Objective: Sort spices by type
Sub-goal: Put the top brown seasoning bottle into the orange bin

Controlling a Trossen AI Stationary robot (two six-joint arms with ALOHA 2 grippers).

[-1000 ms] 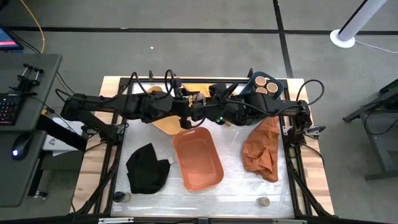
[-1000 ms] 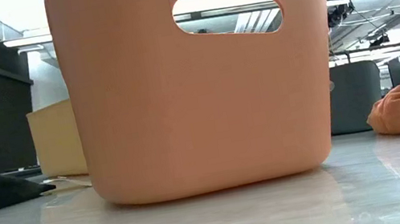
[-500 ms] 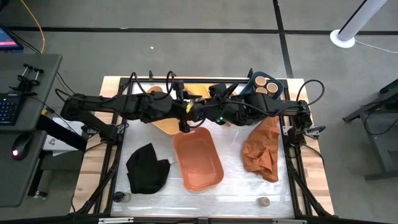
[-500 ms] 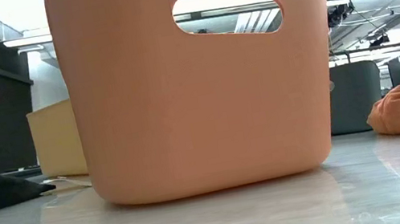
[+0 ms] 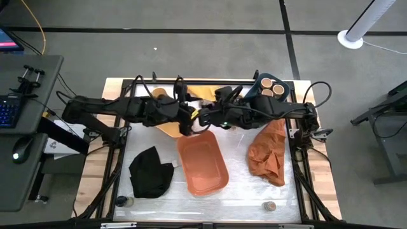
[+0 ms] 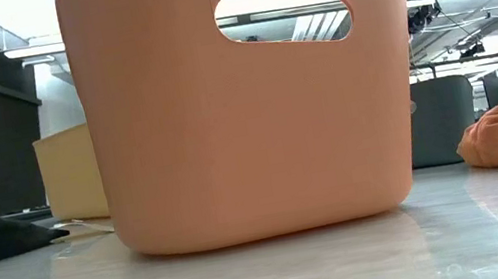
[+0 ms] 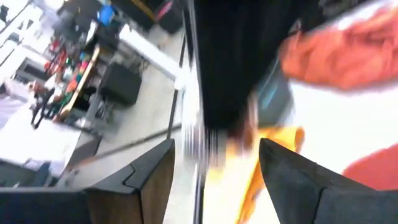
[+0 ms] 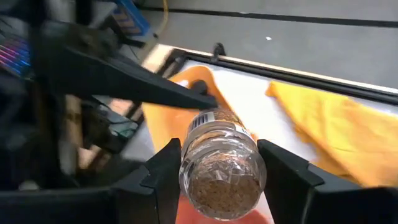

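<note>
Only the right wrist view shows the right fingers (image 8: 219,180) clamping a jar (image 8: 221,162); left fingers (image 7: 214,171) gape. Blue tub (image 5: 280,95) holds three jars (image 5: 271,86).

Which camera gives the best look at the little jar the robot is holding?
The right wrist view: the spice jar fills the picture, clamped between the right gripper's jaws. From above, the arms hide it; the low and left wrist views miss it.

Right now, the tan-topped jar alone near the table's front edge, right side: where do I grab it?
The tan-topped jar looks upright, round top up, bare table around it, orange cloth behind and apart. I'd come straight down and close the jaws across its round side wall below the lid. The right gripper is shut on another jar; the left gripper is open.
</note>
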